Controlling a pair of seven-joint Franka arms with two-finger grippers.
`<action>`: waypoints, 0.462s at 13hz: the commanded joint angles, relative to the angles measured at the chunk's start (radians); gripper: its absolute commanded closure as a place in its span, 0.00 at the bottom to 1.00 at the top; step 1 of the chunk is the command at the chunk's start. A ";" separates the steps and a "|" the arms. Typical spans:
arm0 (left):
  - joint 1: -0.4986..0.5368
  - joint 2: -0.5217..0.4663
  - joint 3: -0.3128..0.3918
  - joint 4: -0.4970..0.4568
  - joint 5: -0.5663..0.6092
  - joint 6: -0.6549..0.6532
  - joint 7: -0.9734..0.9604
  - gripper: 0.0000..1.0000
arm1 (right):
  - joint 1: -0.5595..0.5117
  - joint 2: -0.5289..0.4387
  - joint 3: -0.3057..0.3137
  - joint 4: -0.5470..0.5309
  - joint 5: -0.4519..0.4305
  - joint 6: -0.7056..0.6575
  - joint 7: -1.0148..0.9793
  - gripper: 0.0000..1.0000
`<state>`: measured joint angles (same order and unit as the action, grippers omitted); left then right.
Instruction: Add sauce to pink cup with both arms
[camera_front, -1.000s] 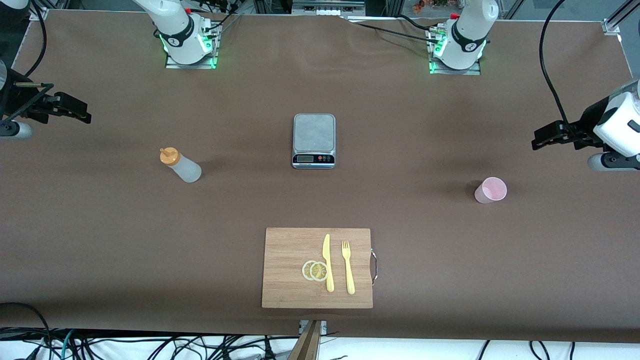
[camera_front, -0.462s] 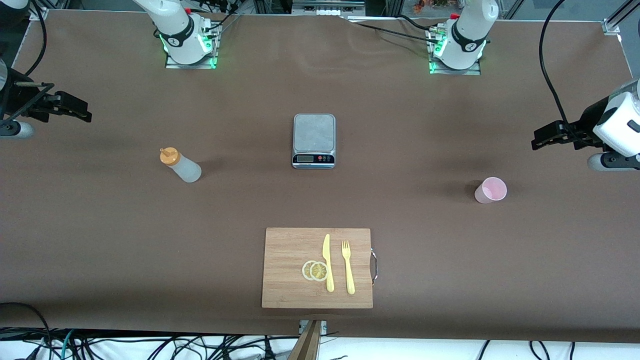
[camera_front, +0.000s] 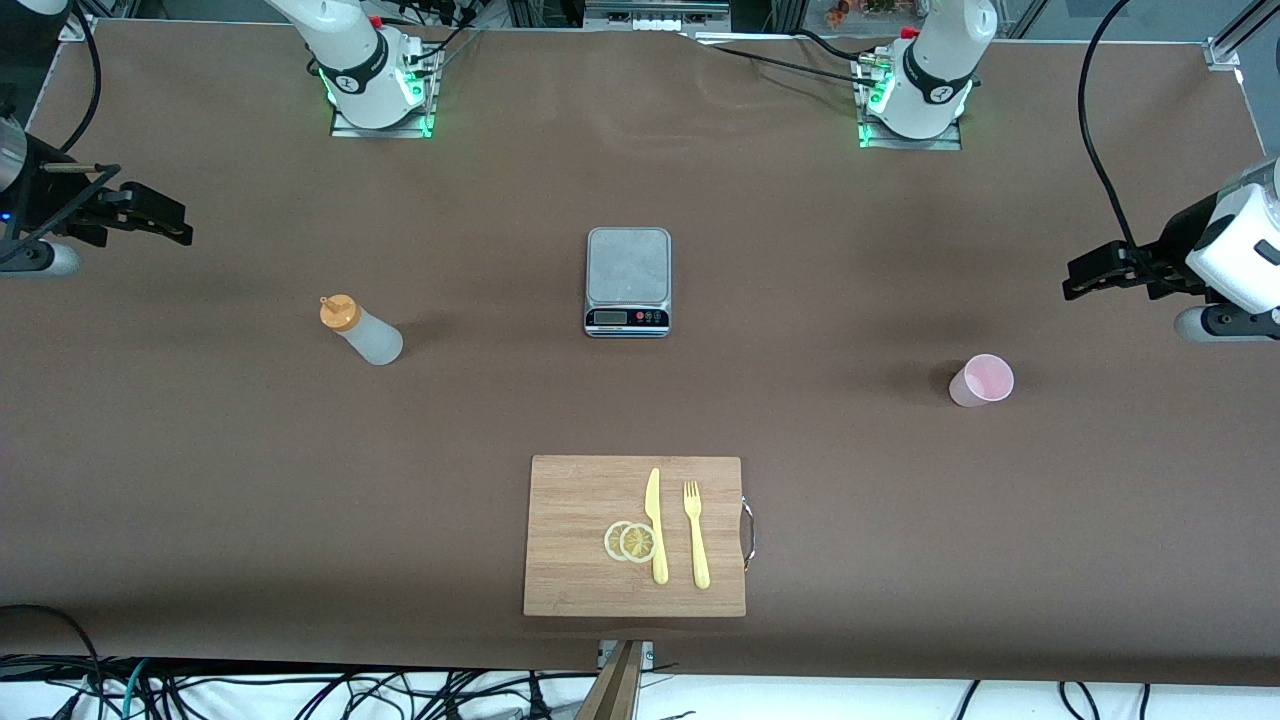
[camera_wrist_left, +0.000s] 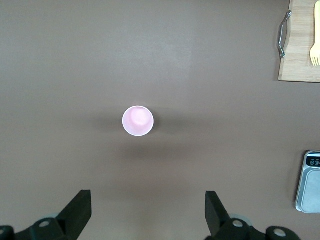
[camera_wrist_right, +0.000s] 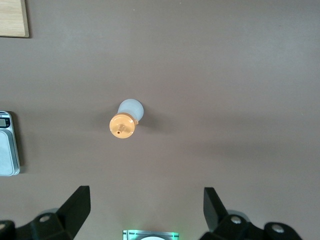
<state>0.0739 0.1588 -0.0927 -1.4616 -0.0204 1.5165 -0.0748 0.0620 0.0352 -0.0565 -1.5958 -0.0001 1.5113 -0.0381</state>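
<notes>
Brown table (camera_front: 200, 450): the right gripper (camera_front: 165, 222), fingers spread wide and empty, has edged slightly inward toward the squeeze bottle (camera_front: 362, 331) (reach just starting). Pink cup (camera_front: 981, 380) stands untouched toward the left arm's end; the left gripper (camera_front: 1085, 277), wide open, waits.

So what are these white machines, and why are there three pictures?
They are two robot arms bolted to a brown table. One picture looks down from a high camera; the other two come from cameras on each arm's wrist. The left gripper hangs open above the pink cup, and the right gripper hangs open above the sauce bottle. Neither holds anything. In the middle sits a kitchen scale. Nearer the high camera lies a wooden cutting board with lemon slices, a yellow knife and a fork.
</notes>
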 joint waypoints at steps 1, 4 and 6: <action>-0.003 0.010 -0.002 0.027 0.013 -0.015 -0.010 0.00 | 0.005 0.008 0.000 0.023 0.018 -0.006 0.010 0.00; -0.003 0.010 -0.002 0.027 0.013 -0.015 -0.008 0.00 | 0.005 0.009 0.000 0.023 0.032 -0.006 0.018 0.00; 0.001 0.011 -0.001 0.027 0.013 -0.015 -0.008 0.00 | 0.004 0.009 -0.002 0.023 0.034 -0.006 0.017 0.00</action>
<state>0.0744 0.1588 -0.0925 -1.4616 -0.0204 1.5165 -0.0748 0.0682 0.0352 -0.0564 -1.5954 0.0151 1.5118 -0.0355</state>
